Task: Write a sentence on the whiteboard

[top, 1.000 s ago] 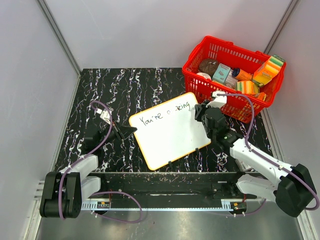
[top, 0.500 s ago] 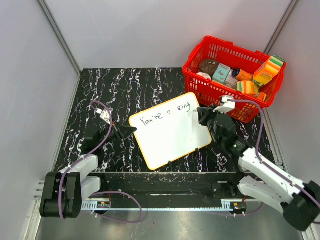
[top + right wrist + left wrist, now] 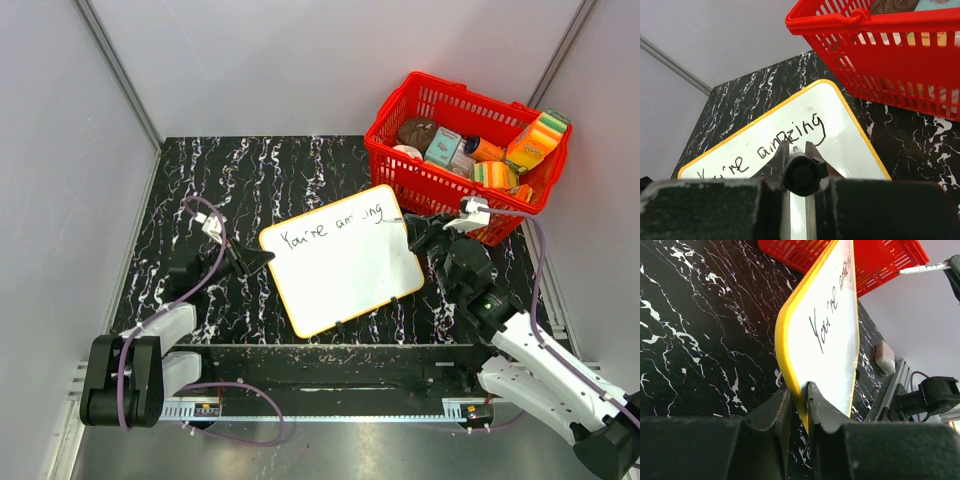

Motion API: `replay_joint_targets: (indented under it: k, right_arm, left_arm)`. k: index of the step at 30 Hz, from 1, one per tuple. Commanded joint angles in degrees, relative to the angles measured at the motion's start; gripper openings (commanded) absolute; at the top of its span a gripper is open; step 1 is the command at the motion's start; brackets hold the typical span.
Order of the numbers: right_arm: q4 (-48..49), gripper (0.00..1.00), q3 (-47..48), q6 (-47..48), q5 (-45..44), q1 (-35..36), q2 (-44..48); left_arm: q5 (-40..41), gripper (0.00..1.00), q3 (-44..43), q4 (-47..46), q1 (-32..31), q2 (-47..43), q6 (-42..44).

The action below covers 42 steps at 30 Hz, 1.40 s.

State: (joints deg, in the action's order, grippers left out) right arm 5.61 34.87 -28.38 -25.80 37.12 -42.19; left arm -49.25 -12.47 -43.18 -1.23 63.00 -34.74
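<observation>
Whiteboard (image 3: 340,265) with a thin yellow rim was held up over the black marbled counter (image 3: 260,180), between my two arms and turned at an angle. Its long axis ran from near my left arm toward the far right, where a red basket (image 3: 465,165) of groceries stood just beyond its far right corner. A handwritten line, "You're amazing", followed the far long edge.

My left claw (image 3: 258,262) was nearly closed, pinching the rim at the board's left corner. In the left wrist view the yellow edge sat clamped between the two dark fingers (image 3: 815,410).

My right claw (image 3: 425,235) was closed tight on a marker (image 3: 398,221). It hung off the board's right edge with the marker pointing left, back over the white surface. The tip sat by the tail of the last letter, at the right end of the line. I could not tell whether the tip touched the surface.

So the whiteboard lay to the left of my right claw and slightly nearer me, and the writing ran lengthwise away from that claw toward the left one. My right arm was much the nearer to the end of the line. Little bare board was left past the last letter. I judged that any further stroke had to stay close to that right edge, or drop to the blank space below.
</observation>
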Motion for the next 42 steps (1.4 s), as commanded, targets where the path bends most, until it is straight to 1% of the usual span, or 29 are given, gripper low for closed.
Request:
replay_joint_targets:
  k: [1,4,5,6,9,16,20,22,24,27,28,34,35,42]
  right_arm:
    - [-0.16,0.0,-0.51,-1.41,1.19,-0.21,0.18]
    - [0.02,0.0,-0.77,-1.76,2.16,-0.12,0.1]
    - [0.28,0.0,-0.86,-1.77,2.94,-0.12,0.01]
    - [0.37,0.0,-0.86,-1.68,3.47,-0.12,-0.43]
    - [2.03,0.0,-0.86,-1.07,6.11,-0.21,-1.74]
    - [5.29,0.0,0.9,1.75,13.49,-0.04,-6.75]
    - [7.31,0.0,2.13,2.89,17.36,0.67,-9.74]
    - [8.1,0.0,3.0,3.59,16.75,3.12,-10.89]
    - [8.54,0.0,4.32,5.17,14.21,7.32,-12.11]
    - [9.07,0.0,6.16,7.63,9.9,11.64,-14.75]
    - [9.51,0.0,6.43,8.16,9.11,14.27,-15.37]
    - [14.34,0.0,7.05,10.71,4.98,19.91,-20.11]
    - [15.13,0.0,7.14,11.93,3.75,21.74,-21.34]
    - [21.19,0.0,8.63,14.49,0.93,26.41,-27.06]
  left_arm:
    - [0.04,0.18,-3.0,-0.5,-0.26,2.21,4.95]
    - [-0.4,0.18,-3.44,-2.26,-0.26,3.61,4.16]
    - [-0.49,0.12,-3.79,-3.04,-0.26,4.14,3.98]
    - [-0.93,0.08,-4.05,-3.49,-0.26,4.49,3.63]
    - [-1.72,0.0,-5.02,-4.46,-0.35,6.69,3.19]
    - [-1.64,0.0,-5.11,-2.0,-0.43,7.66,5.21]
    - [-1.28,0.0,-4.32,-2.35,-0.35,7.57,5.21]
    - [-1.2,0.0,-4.23,-2.44,-0.35,7.75,5.21]
    - [-1.37,0.0,-4.05,-3.05,-0.35,8.19,4.68]
    - [-1.54,0.0,-3.97,-4.19,-0.35,8.98,4.24]
    - [-1.55,0.0,-3.79,-4.72,-0.35,9.07,4.16]
    - [-1.63,0.0,-3.61,-5.07,-0.35,9.24,3.8]
    - [-1.55,0.0,-3.53,-5.07,-0.35,9.16,3.8]
    - [-1.46,0.0,-3.44,-5.16,-0.35,9.16,3.8]
